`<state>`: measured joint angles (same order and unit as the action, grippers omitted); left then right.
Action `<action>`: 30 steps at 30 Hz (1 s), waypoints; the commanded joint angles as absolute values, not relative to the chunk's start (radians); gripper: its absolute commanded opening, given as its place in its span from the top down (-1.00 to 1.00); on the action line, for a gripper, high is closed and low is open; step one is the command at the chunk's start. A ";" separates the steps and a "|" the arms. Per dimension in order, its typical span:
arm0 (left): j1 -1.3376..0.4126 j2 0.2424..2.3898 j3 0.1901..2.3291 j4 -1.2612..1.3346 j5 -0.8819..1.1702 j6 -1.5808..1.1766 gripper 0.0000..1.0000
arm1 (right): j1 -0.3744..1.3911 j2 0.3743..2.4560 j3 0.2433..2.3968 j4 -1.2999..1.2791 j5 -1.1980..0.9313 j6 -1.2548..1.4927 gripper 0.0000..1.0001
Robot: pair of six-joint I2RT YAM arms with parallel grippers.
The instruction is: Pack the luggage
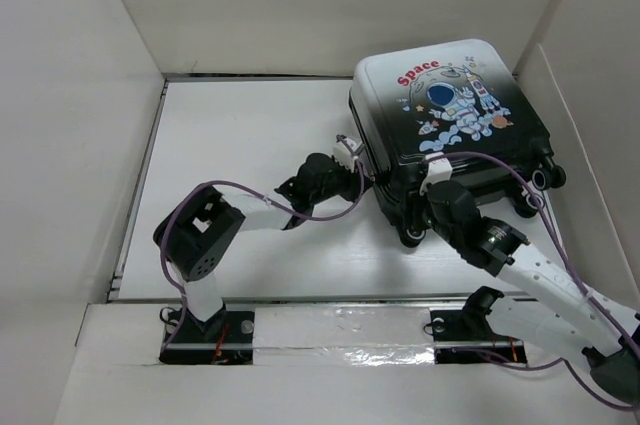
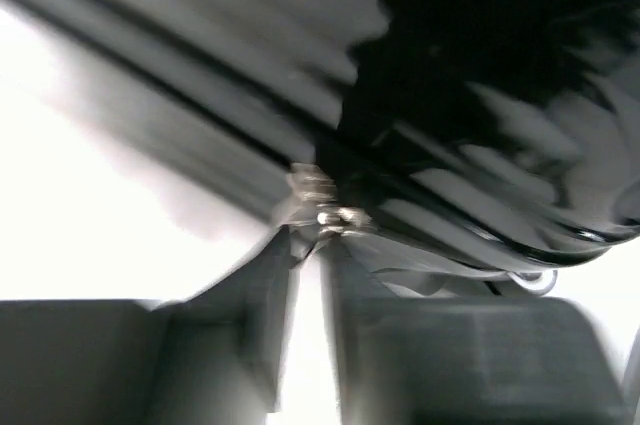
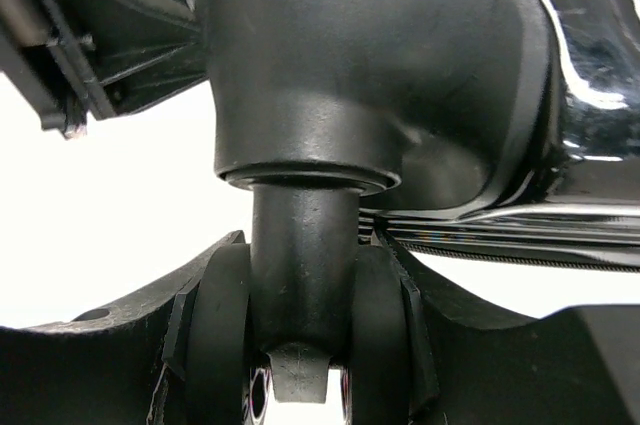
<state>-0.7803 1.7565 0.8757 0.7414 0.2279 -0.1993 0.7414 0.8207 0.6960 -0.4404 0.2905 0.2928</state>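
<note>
Left pincer looks clenched on the zip pull. Right pincer grips a caster, steadying the closed luggage at the bench's far right corner. Zip work, I judge; next I draw the pull along its seam.

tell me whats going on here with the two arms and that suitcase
Both arms are at the closed luggage, which lies flat at the far right of the table. The left gripper is at its left edge, pinched on what looks like a small metal zipper pull, though that view is blurred. The right gripper is at the wheel end, closed around one black wheel.
</note>
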 commanded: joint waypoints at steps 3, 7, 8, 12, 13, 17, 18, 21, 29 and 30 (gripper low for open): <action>-0.603 1.637 0.738 0.842 -0.087 -0.339 -0.13 | 0.880 0.880 0.767 -0.289 0.111 0.270 1.00; -0.584 1.350 0.582 0.766 -0.224 -0.514 -0.48 | 0.991 1.060 0.871 -0.198 0.086 0.252 1.00; -0.574 1.285 0.562 0.734 -0.250 -0.581 -0.55 | 1.009 1.093 0.896 -0.175 0.078 0.247 1.00; -0.574 0.953 0.462 0.637 -0.415 -0.684 -0.87 | 1.098 1.308 1.040 -0.059 0.012 0.230 1.00; -0.574 0.836 0.428 0.626 -0.431 -0.692 -0.98 | 1.124 1.349 1.080 -0.051 -0.026 0.219 1.00; -0.563 0.626 0.419 0.514 -0.485 -0.718 -0.98 | 1.158 1.541 1.341 -0.093 -0.081 0.184 0.88; -0.552 0.599 0.426 0.484 -0.495 -0.722 -0.98 | 1.170 1.558 1.370 -0.122 -0.077 0.175 0.26; -0.552 0.523 0.471 0.339 -0.528 -0.742 -0.98 | 1.189 1.513 1.358 -0.109 -0.029 0.170 -0.99; -0.563 0.489 0.558 0.224 -0.364 -0.746 -0.98 | 1.189 1.068 1.209 -0.228 0.369 0.144 -1.00; -0.563 0.488 0.571 0.216 -0.318 -0.735 -0.98 | 1.180 0.949 1.183 -0.235 0.441 0.146 -1.00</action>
<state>-0.5568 0.5018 0.4889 0.2504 -0.4255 -0.7414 1.1969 1.1488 1.2259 -0.2737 0.2234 0.1959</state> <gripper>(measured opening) 0.989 0.999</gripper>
